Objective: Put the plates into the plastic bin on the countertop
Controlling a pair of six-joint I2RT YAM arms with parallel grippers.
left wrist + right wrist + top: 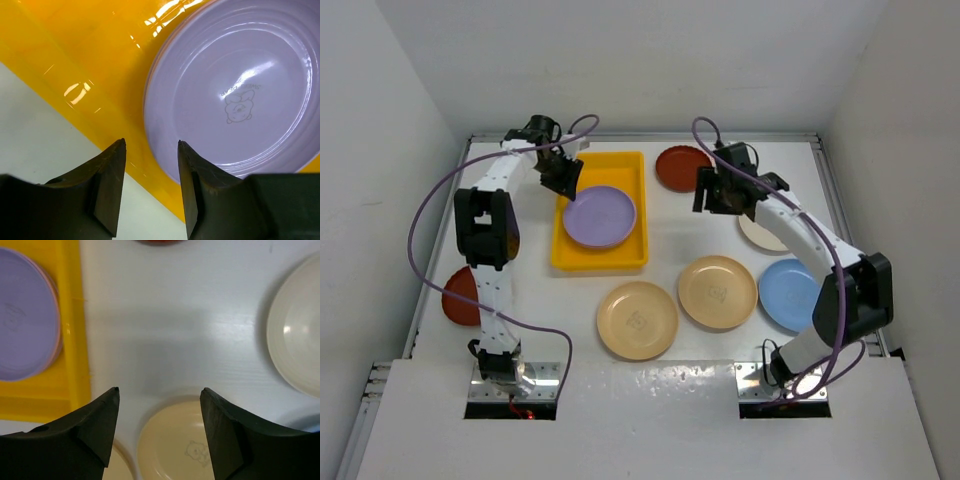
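The yellow plastic bin (610, 165) stands at the back centre-left of the white countertop (670, 235). A purple plate (600, 216) lies in its near half; a pinkish edge shows under it in the right wrist view (59, 340). My left gripper (563, 180) is open and empty above the bin's left side, by the purple plate's rim (165, 150). My right gripper (718, 200) is open and empty above bare countertop right of the bin. Two tan plates (637, 320) (717, 292), a light blue plate (788, 295), a cream plate (762, 233) and two dark red plates (680, 168) (460, 295) lie on the countertop.
White walls close the countertop at the back and both sides. The left dark red plate is partly hidden behind my left arm. The cream plate lies partly under my right arm. Purple cables loop from both arms.
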